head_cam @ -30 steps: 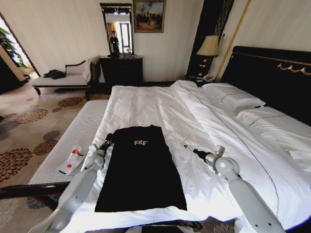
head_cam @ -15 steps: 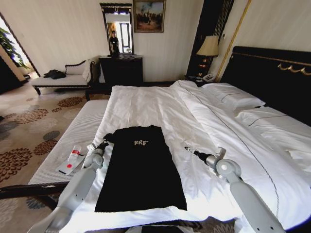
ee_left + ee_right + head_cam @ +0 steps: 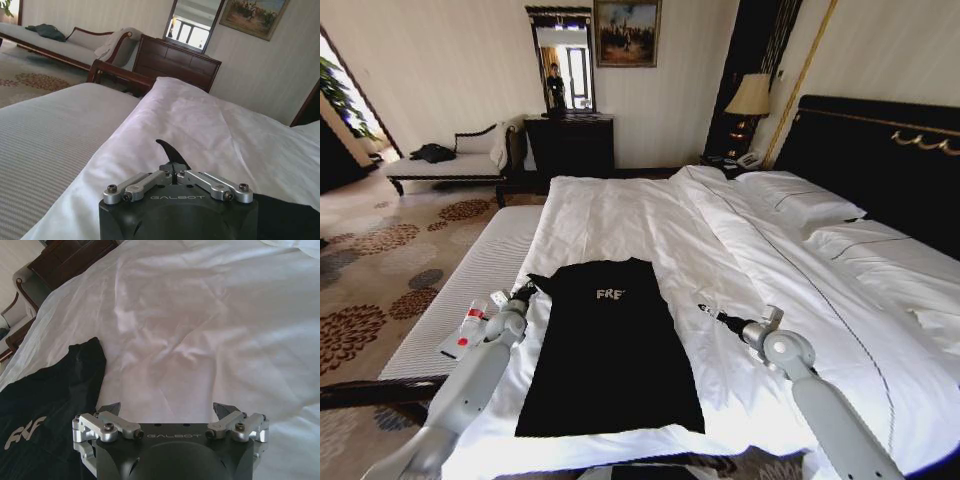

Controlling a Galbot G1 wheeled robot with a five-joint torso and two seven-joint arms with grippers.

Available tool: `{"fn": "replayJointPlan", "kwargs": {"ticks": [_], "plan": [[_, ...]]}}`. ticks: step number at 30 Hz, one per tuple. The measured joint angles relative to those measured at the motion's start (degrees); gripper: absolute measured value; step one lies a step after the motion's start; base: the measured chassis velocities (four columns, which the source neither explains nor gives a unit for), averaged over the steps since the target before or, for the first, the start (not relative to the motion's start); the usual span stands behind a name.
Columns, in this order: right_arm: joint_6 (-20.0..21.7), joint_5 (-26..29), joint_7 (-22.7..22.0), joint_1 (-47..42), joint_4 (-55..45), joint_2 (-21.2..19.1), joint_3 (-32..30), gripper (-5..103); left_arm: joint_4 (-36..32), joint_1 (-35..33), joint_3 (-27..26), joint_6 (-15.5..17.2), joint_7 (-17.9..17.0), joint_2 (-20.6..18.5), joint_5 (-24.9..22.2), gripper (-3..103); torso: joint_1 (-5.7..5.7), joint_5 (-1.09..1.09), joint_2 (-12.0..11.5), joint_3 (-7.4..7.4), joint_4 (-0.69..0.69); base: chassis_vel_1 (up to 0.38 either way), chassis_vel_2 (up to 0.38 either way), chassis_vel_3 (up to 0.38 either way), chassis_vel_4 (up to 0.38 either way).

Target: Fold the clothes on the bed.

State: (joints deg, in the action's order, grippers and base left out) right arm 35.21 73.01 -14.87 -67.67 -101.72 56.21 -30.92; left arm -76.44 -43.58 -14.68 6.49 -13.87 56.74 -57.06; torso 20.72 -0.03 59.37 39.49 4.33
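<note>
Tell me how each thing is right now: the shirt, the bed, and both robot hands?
T-shirt: lying flat on the bed, only the right side folded in, lettering up.
Bed: made, white duvet wrinkled.
Left hand: shut, at the shirt's left shoulder edge.
Right hand: open, over the bare duvet beside the shirt.

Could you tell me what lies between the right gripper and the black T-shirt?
Only bare white duvet, seen in the head view, between the right gripper and the T-shirt.
</note>
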Motion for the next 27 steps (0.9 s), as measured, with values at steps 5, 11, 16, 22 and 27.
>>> {"fn": "replayJointPlan", "kwargs": {"ticks": [5, 11, 16, 22, 27], "plan": [[0.0, -0.1, 0.3, -0.5, 0.1, -0.2, -0.3, 100, -0.8, 2.4, 2.2, 0.9, -0.9, -0.9, -0.3, 0, 0.0, -0.01, 0.0, 0.0, -0.01, 0.0, 0.0, 0.0, 0.0], [0.0, -0.1, 0.4, -0.7, 0.1, -0.1, -0.5, 100, -6.9, 2.8, 6.9, 2.0, -3.7, -0.7, -0.3, 0, 0.0, 0.01, 0.0, 0.0, 0.02, 0.0, 0.0, 0.0, 0.0], [0.0, -0.1, 0.7, -1.0, 0.3, -0.2, -0.9, 100, -12.5, 0.9, 10.6, 3.1, -6.7, -0.7, 0.2, 0, 0.0, 0.0, 0.0, 0.0, 0.0, 0.0, 0.0, 0.0, 0.0], [0.0, -0.1, 1.1, -1.5, 0.4, -0.4, -1.5, 100, -15.4, -1.7, 13.3, 3.5, -8.1, -0.7, 2.1, 0, 0.0, 0.0, 0.0, 0.0, -0.02, 0.0, 0.0, 0.0, 0.0], [0.0, 0.0, 1.3, -2.0, 0.3, -0.6, -1.9, 100, -16.0, -1.8, 15.5, 3.7, -8.9, 0.3, 3.1, 0, 0.0, 0.0, 0.0, 0.0, 0.0, 0.0, 0.0, 0.0, 0.0]]}}
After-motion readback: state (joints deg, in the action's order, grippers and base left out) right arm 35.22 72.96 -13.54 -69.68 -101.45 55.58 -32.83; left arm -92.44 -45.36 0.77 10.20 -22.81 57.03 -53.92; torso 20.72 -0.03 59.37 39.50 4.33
